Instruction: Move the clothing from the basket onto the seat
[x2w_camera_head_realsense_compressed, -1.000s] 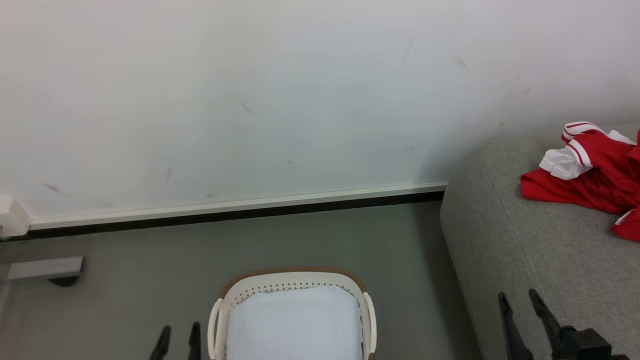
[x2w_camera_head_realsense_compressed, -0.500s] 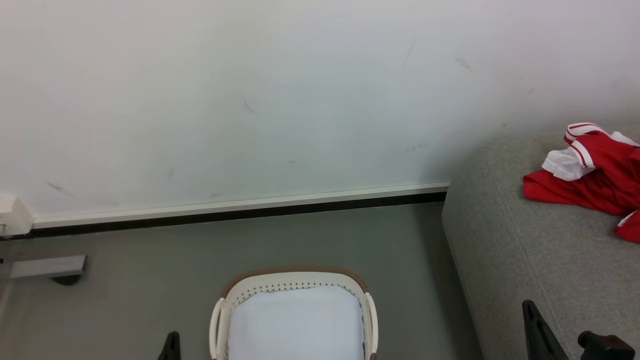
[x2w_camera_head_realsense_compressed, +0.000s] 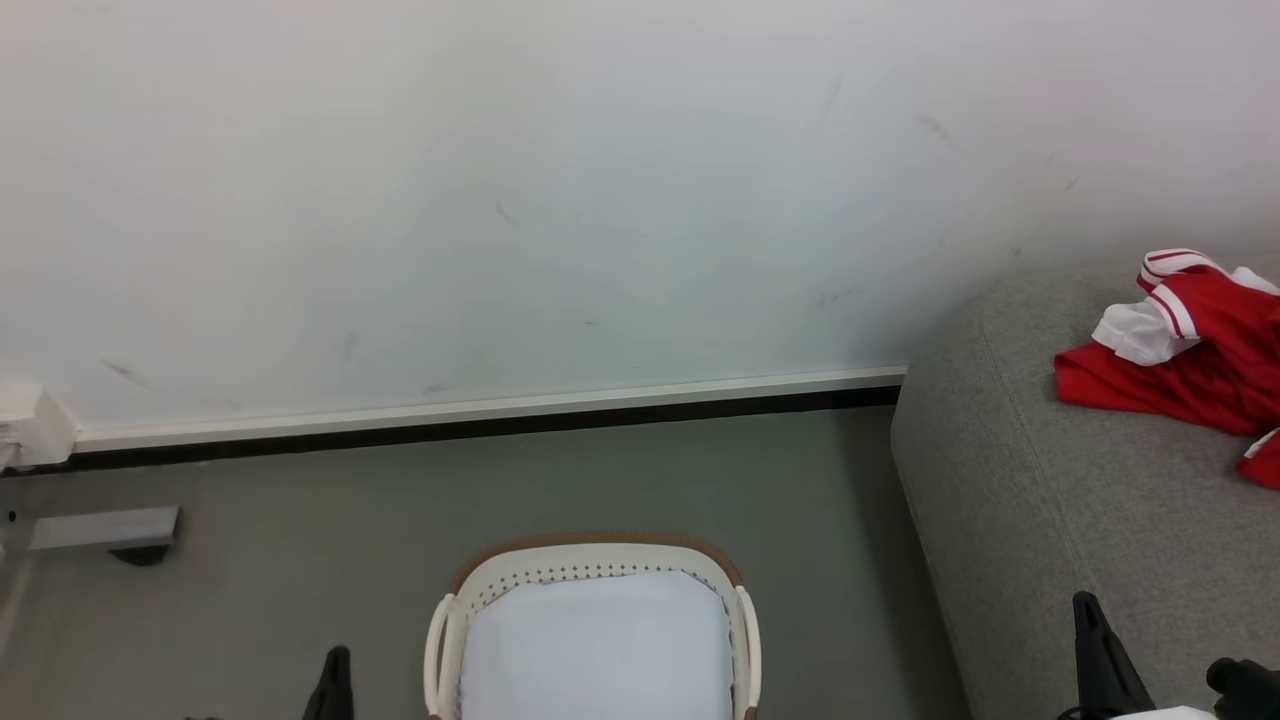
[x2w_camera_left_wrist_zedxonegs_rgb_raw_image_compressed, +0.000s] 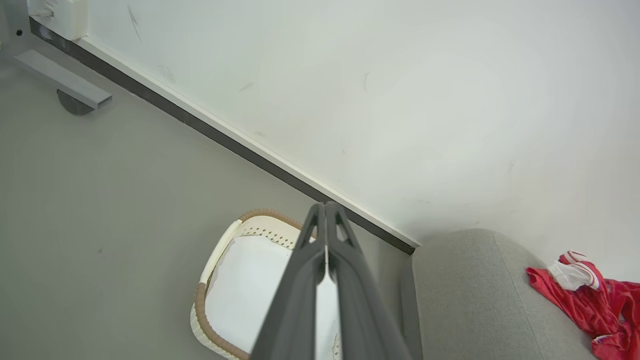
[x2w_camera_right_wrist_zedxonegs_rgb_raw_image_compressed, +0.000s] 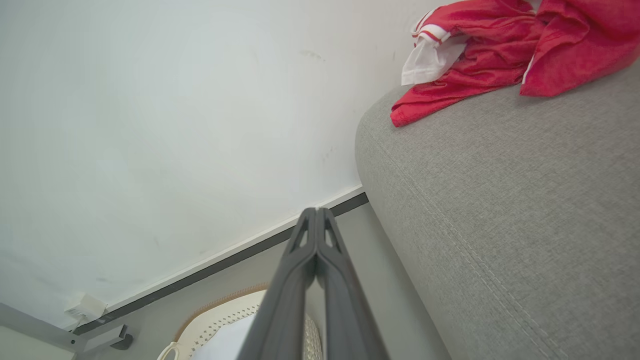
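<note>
Head view — basket (x2w_camera_head_realsense_compressed: 595, 545) on floor (x2w_camera_head_realsense_compressed: 300, 500), wall (x2w_camera_head_realsense_compressed: 500, 200) behind

Scuffed white wall (x2w_camera_head_realsense_compressed: 500, 200), grey floor (x2w_camera_head_realsense_compressed: 300, 500)

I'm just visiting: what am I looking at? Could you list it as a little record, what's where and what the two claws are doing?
basket: on the floor, inside bare where visible
seat: grey sofa, right of the basket
clothing: red and white heap lying on the seat
left gripper: shut, empty
right gripper: shut, empty
task: looks done
</note>
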